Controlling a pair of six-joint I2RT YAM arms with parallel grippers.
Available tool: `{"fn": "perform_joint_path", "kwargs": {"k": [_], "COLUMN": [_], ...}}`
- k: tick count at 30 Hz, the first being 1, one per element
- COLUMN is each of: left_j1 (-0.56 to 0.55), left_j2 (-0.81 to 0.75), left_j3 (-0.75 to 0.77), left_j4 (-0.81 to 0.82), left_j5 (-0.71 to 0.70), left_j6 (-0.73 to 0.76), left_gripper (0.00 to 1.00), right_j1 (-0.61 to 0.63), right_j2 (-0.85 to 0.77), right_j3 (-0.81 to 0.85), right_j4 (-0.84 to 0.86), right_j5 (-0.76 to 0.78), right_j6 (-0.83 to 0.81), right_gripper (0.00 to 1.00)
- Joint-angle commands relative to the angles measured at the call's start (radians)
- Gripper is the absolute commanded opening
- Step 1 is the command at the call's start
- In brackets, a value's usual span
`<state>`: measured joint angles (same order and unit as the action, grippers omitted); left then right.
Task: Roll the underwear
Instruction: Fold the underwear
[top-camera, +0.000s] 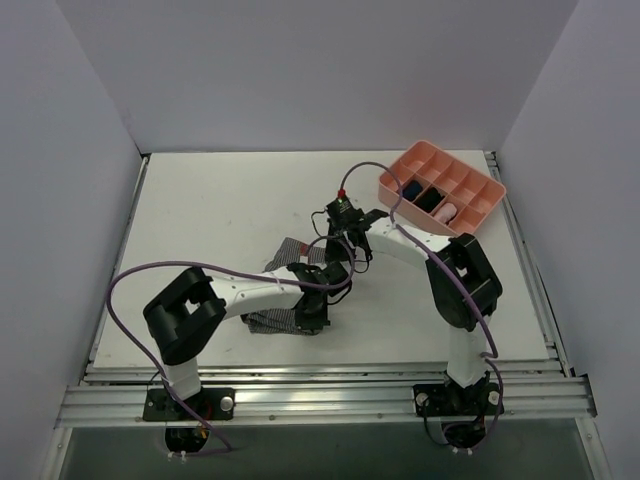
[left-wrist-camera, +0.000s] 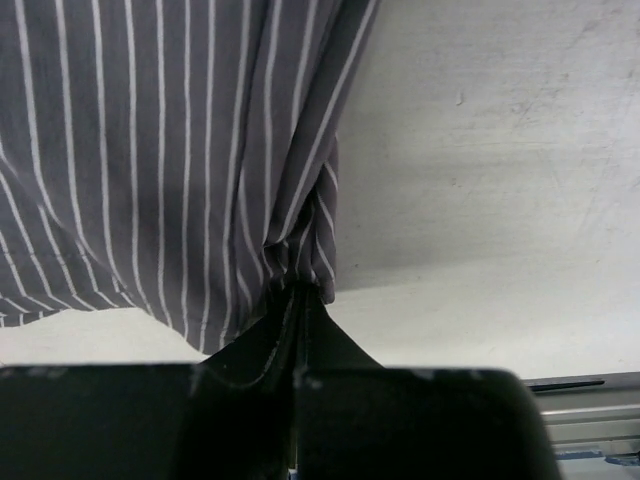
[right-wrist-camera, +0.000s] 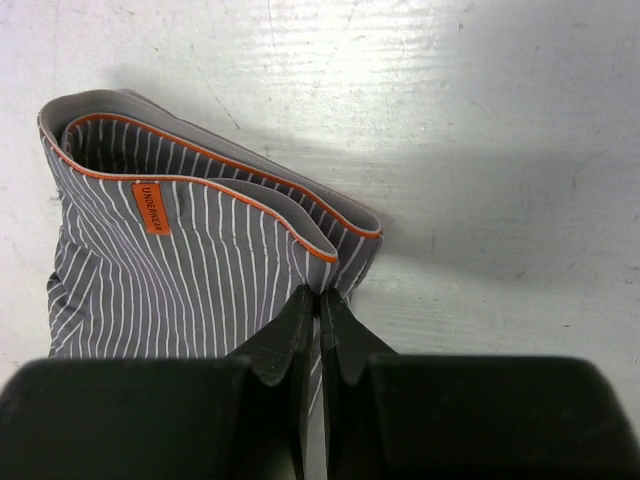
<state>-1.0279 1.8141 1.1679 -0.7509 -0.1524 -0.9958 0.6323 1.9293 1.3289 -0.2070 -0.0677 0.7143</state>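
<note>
The underwear (top-camera: 292, 249), grey with fine white stripes, lies partly lifted between both arms in the middle of the table. In the left wrist view my left gripper (left-wrist-camera: 300, 288) is shut on a bunched lower edge of the underwear (left-wrist-camera: 150, 150). The right wrist view shows my right gripper (right-wrist-camera: 322, 293) shut on the corner of the folded, orange-piped waistband of the underwear (right-wrist-camera: 180, 270). A small orange tag (right-wrist-camera: 150, 208) sits just below the band. From above, the left gripper (top-camera: 312, 318) is at the near end of the cloth and the right gripper (top-camera: 340, 255) at the far end.
A pink divided tray (top-camera: 478, 215) stands at the back right, with dark, blue and pink rolled bundles in some compartments. White walls enclose the table on three sides. A metal rail (top-camera: 320, 395) runs along the near edge.
</note>
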Motion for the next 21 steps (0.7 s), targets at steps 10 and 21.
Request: {"fn": "perform_joint_path", "kwargs": {"k": [10, 21], "left_j1": [-0.006, -0.003], "left_j2": [-0.042, -0.146], "left_j3": [-0.051, 0.093], "left_j4": [-0.051, -0.172], "left_j5": [-0.026, -0.033], "left_j6": [-0.015, -0.027], "left_gripper": [0.02, 0.31], "right_j1": [-0.063, -0.065], "right_j2": [0.057, 0.002], "right_j3": [0.078, 0.026], "right_j4": [-0.049, -0.025], "right_j5": [-0.006, -0.046], "right_j6": [-0.072, -0.07], "right_gripper": [0.0, 0.09]}}
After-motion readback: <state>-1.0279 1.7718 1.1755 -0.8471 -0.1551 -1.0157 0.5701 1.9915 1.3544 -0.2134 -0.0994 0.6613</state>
